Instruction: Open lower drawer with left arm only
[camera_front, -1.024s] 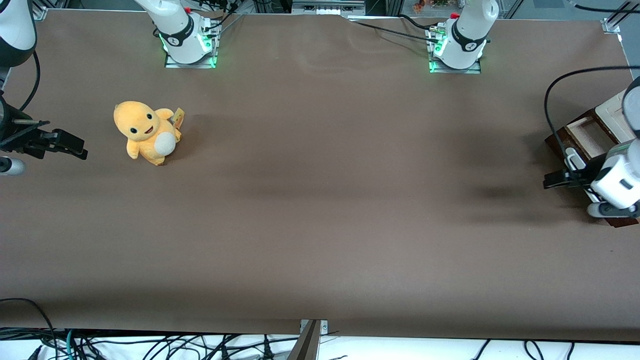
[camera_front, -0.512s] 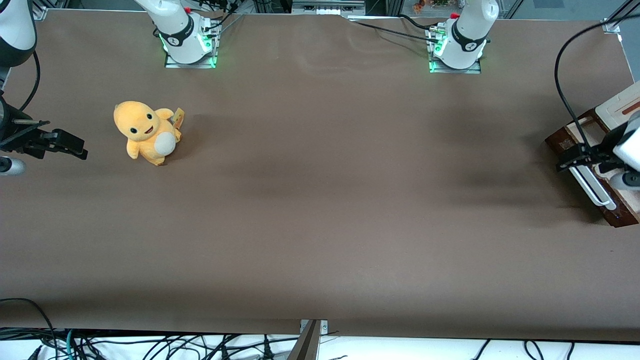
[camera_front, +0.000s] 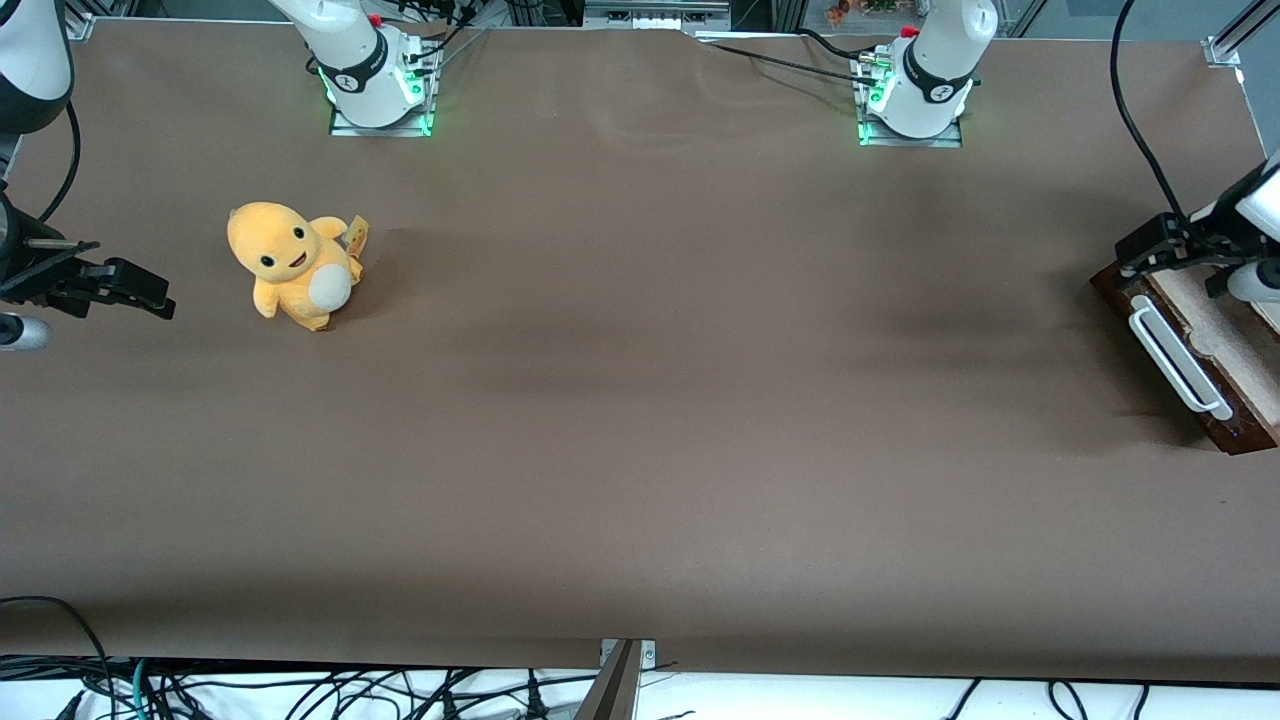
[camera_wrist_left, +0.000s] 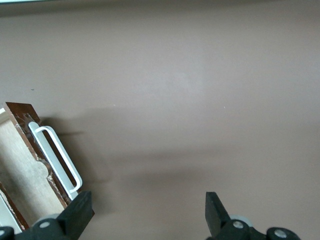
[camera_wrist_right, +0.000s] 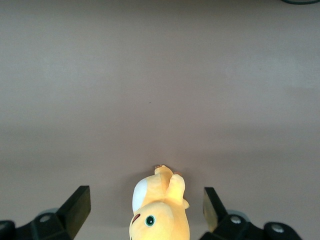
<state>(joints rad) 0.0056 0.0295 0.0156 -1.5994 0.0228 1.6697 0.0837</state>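
The lower drawer (camera_front: 1236, 432) stands pulled out at the working arm's end of the table. Its dark brown front carries a long white bar handle (camera_front: 1178, 362), and its pale beige inside (camera_front: 1222, 332) shows. In the left wrist view I see the same drawer (camera_wrist_left: 19, 116), its handle (camera_wrist_left: 56, 159) and its inside (camera_wrist_left: 22, 170). My left arm's gripper (camera_front: 1142, 260) hangs above the end of the drawer front that is farther from the front camera, apart from the handle. The gripper (camera_wrist_left: 146, 216) is open, with only bare table between its black fingers (camera_wrist_left: 77, 212).
A yellow plush toy (camera_front: 293, 264) sits toward the parked arm's end of the table; it also shows as the toy (camera_wrist_right: 160, 212) in the right wrist view. Both arm bases (camera_front: 915, 90) stand along the table edge farthest from the front camera. A black cable (camera_front: 1135, 110) hangs above the gripper.
My gripper has left the handle and moved up and away from the front camera. The handle, partly covered before, now shows in full. The drawer has stayed put.
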